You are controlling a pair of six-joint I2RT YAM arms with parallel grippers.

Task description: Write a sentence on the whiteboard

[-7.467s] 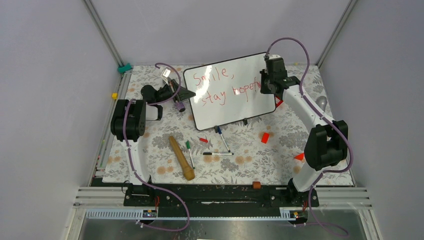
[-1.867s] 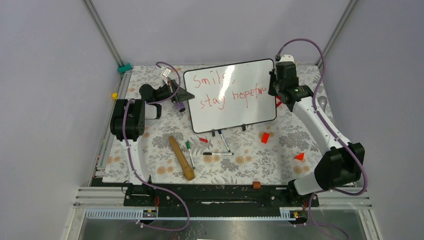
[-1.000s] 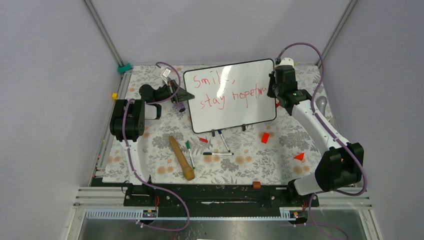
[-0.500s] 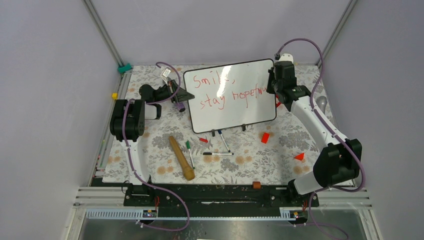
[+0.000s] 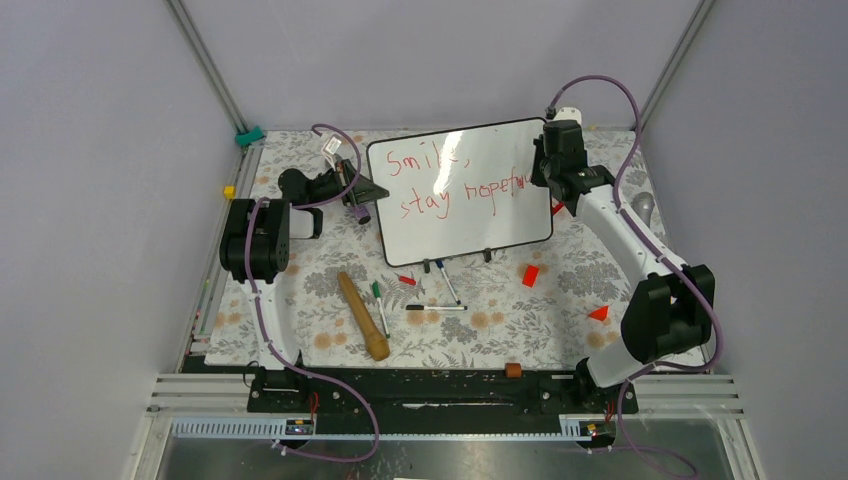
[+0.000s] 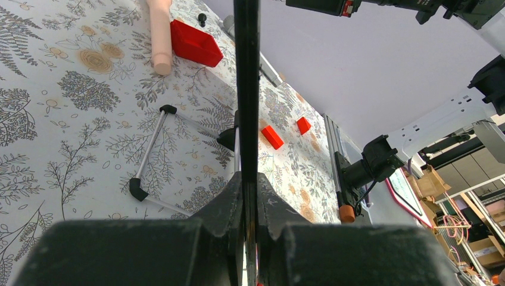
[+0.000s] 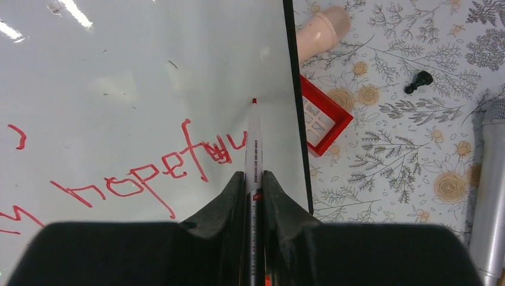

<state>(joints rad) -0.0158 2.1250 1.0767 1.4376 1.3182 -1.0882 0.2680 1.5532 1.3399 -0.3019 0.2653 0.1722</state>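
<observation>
Left claw (image 6: 247, 179): pinched shut on the thin black frame at the left edge of the large, glossy white rectangular whiteboard (image 5: 460, 225); in the left wrist view that frame (image 6: 246, 89) runs straight up out of the closed jaws.
Left arm: folded at the bench's left side, elbow raised, forearm reaching rightward to the board's edge.
Whiteboard position: far middle of the flower-patterned bench (image 5: 480, 325), between the two claws, with its small black feet on the near side.
Sentence (image 5: 450, 180): red handwritten letters in two lines, "Smile," above "stay hopefu"; the last word ends near the board's right frame.
Right claw (image 7: 253, 179): closed tight on a slim white-barrelled marker (image 7: 254, 137) with a red tip.
Marker tip: just above the last letters of "hopefu" (image 7: 178, 167) and just left of the right frame; contact with the surface cannot be told.
Right arm: elbow bent at the bench's right side, forearm stretched away and leftward to the board's upper right part.
</observation>
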